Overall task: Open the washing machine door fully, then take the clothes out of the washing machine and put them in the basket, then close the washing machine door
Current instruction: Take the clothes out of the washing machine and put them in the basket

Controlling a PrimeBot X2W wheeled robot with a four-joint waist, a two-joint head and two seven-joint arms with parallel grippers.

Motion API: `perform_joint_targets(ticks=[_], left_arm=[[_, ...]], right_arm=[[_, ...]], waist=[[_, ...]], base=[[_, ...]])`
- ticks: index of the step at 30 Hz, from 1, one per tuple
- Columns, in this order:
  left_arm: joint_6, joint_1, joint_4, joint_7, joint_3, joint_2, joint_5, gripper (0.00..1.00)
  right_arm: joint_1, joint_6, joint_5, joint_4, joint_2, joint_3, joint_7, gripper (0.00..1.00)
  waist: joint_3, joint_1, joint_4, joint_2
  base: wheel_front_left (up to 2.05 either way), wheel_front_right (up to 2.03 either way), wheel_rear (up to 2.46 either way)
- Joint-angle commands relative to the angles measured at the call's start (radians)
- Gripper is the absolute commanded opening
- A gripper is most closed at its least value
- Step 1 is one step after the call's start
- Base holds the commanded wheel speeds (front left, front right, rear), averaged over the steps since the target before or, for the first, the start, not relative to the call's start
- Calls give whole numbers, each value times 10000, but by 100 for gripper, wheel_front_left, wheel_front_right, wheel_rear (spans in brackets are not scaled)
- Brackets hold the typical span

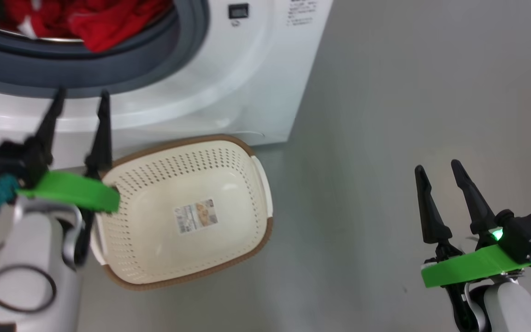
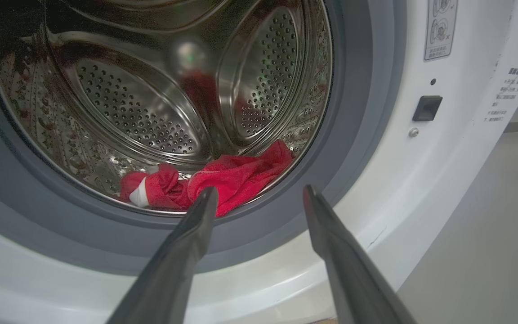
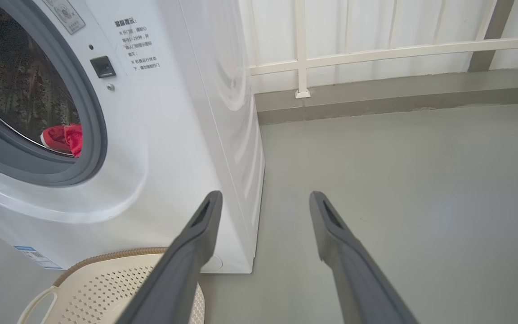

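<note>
**Left gripper spread wide before the loaded drum**

Left gripper (image 2: 260,191) is hovering in front of the washing machine (image 1: 228,83), its two dark fingers standing widely parted and holding nothing. They are pointing toward the lower arc of the grey gasket (image 2: 358,135). Right gripper (image 1: 437,166) is hanging over the grey floor (image 1: 385,115), well out from the machine's right side, its fingers likewise spread and empty.

The clothes (image 2: 236,177) are lying crumpled at the bottom of the steel drum (image 2: 137,112), against the gasket's inner lip, their long extent running side to side across the machine's mouth. The basket (image 1: 145,184) is standing upright on the floor just before the machine's lower front, near its right corner. Its mouth is facing up, and its long axis is running roughly along the machine's front, slightly skewed to it.

In the left wrist view one fingertip is overlapping the garment's lower edge, and contact cannot be judged there. In the head view the top edge is cutting off the garment, and the left arm is covering the basket's left end. In the right wrist view the bottom edge is cropping the basket.
</note>
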Motion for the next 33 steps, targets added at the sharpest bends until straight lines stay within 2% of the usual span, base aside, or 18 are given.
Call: perform_joint_targets(ticks=[1,8,18,33], left_arm=[[17,-393,-70,-49,343,402,114,100],[28,-2196,1388,-49,354,815,647,100],[346,-4325,3379,-49,52,1290,1496,100],[827,-6334,4969,-49,-710,2268,2443,100]], right_arm=[[-182,73,101,-230,-114,273,-63,100],[-506,73,393,-202,-114,454,-63,100],[-778,73,626,-262,-114,725,-63,100],[-899,73,834,-392,-114,1120,-63,100]], waist=[[604,0,-556,0],[1170,0,-974,0],[1747,0,-1394,0],[2337,0,-1833,0]], base=[[0,0,0],[0,0,0],[0,0,0],[0,0,0]])
